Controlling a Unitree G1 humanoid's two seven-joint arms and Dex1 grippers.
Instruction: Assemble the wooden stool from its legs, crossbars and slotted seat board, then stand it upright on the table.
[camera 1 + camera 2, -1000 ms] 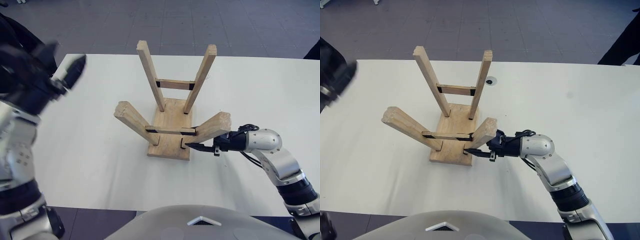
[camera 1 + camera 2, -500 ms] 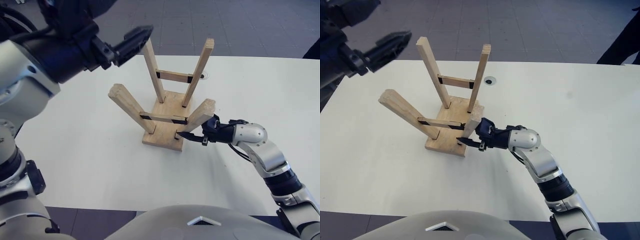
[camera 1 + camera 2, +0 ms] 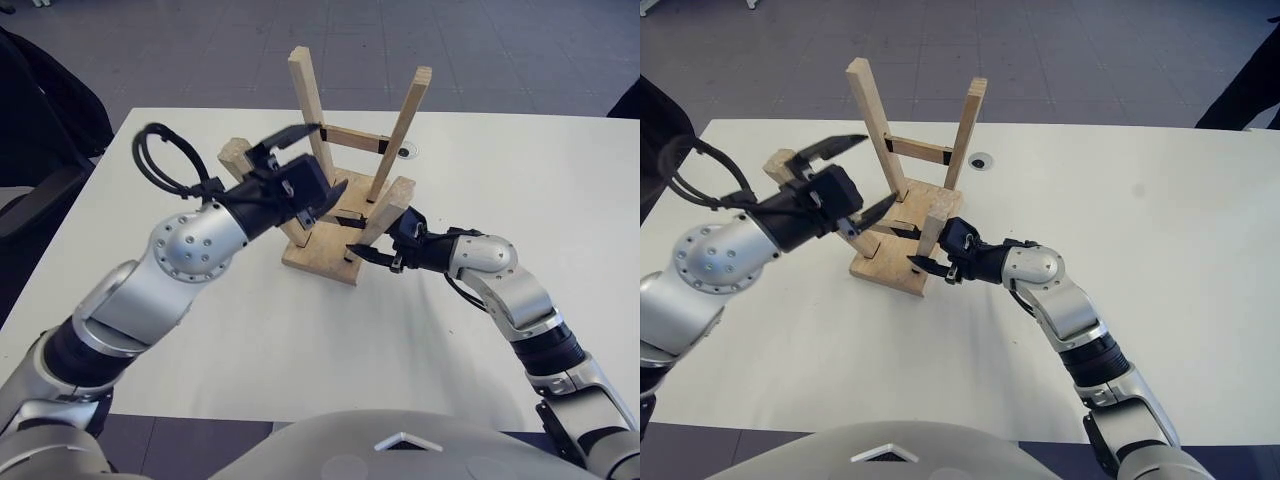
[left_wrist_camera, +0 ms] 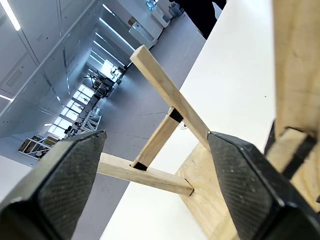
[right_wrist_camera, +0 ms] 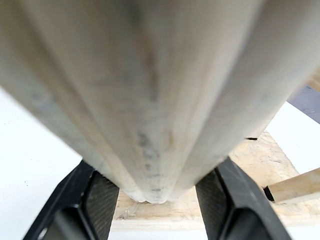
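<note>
Firmly the right gripper (image 3: 928, 258) is pinching one stool leg (image 3: 932, 228), while the left gripper (image 3: 858, 180) is hovering wide-spread close by.

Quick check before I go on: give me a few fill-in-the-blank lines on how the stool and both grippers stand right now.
1. The seat board lies flat on the table, and its four legs point ___.
2. The right gripper is shut on the near right ___ of the stool.
3. The left gripper hovers by the near left leg with its fingers ___.

Missing words: up; leg; open
</note>
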